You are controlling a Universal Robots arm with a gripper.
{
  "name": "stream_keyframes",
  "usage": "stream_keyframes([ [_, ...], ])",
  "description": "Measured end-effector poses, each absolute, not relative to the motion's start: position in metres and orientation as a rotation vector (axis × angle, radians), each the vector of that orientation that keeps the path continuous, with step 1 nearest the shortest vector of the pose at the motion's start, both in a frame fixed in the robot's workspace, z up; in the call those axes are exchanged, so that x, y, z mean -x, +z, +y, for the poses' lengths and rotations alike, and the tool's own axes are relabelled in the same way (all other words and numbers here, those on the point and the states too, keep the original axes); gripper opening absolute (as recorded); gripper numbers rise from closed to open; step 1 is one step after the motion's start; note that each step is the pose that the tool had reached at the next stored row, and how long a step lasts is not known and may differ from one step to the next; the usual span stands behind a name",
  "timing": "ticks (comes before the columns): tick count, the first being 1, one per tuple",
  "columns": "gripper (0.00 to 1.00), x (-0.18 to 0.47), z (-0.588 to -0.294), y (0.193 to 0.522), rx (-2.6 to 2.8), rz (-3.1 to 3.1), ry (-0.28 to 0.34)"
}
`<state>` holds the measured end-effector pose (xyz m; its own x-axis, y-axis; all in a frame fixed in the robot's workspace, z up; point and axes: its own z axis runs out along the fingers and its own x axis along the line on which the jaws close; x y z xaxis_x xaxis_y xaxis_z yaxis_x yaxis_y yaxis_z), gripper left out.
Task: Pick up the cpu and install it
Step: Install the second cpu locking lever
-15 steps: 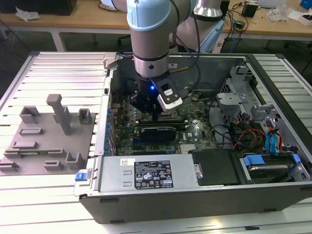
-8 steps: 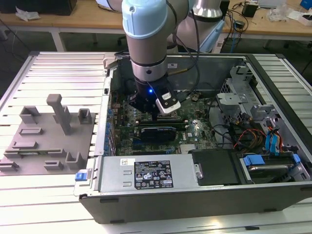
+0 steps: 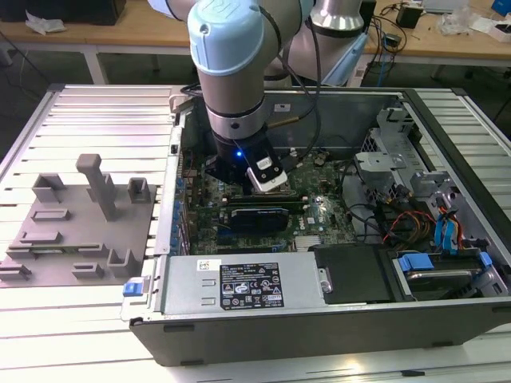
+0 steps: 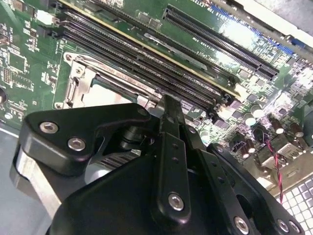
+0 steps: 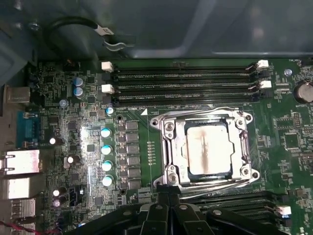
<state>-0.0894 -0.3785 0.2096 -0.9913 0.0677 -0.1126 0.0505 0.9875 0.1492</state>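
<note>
Silvery-white square cpu (image 5: 208,149) sits seated in the metal-framed socket (image 5: 168,152) on the green motherboard (image 5: 88,142); black fingers (image 5: 168,215) hover above, closed together, empty.

The ribbed silver surface (image 3: 88,112) of long aluminium slats lay under bright, even light that glared off its near edge. Behind it ran a wooden workbench (image 3: 152,32) on pale legs, strewn with cables (image 3: 391,16) and crumpled wrapping (image 3: 44,22), with dark floor (image 3: 48,68) beneath. A second light-topped bench (image 3: 447,36) carrying loose clutter stood at the exterior view's right, also on the far side of the surface.
</note>
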Motion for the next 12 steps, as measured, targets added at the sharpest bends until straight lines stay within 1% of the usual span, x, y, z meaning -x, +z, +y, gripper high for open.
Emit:
stream_keyframes([
  [7,0.11,0.0900,-0.3824,0.2044,-0.091,3.011,0.277],
  [12,0.11,0.0899,-0.3824,0.2036,-0.091,3.011,0.282],
])
